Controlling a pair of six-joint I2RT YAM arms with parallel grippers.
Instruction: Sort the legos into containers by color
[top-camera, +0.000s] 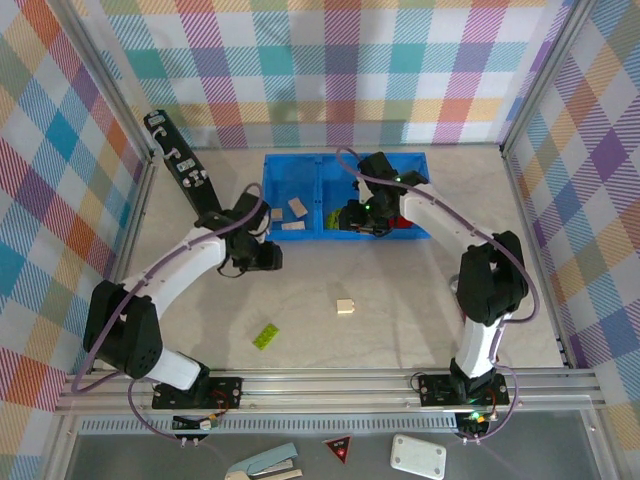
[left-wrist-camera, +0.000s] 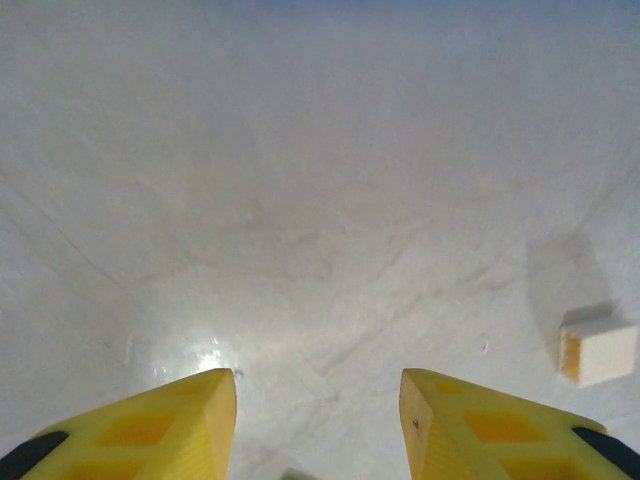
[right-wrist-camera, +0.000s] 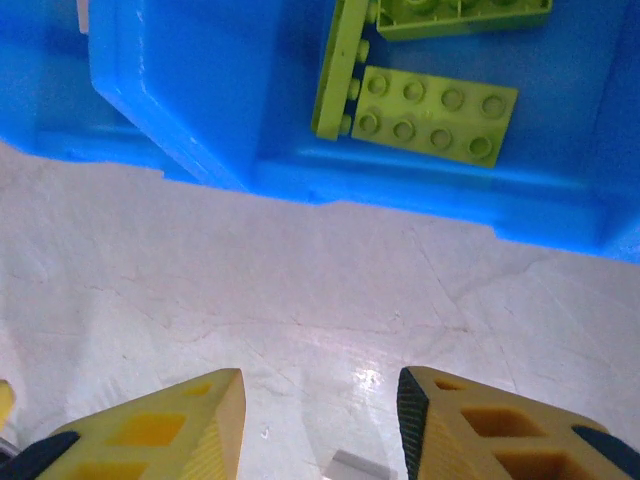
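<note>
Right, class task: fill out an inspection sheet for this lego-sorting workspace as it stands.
Surface: pale table, no spills seen.
Job's things: blue tray; cream bricks in its left compartment, green bricks in the next; one loose cream brick and one loose green brick on the table.
Clutter: white box beyond the near rail.
Grippers: left gripper open, empty, over bare table; right gripper open, empty, by the tray's near wall.
Cables: purple cable along each arm.
Surroundings: plaid walls.

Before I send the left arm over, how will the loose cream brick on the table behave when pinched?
The cream brick looks blocky and rigid, so it should probably keep its shape. It sits flat, so rolling seems unlikely. On the smooth table it may slide if nudged.
</note>
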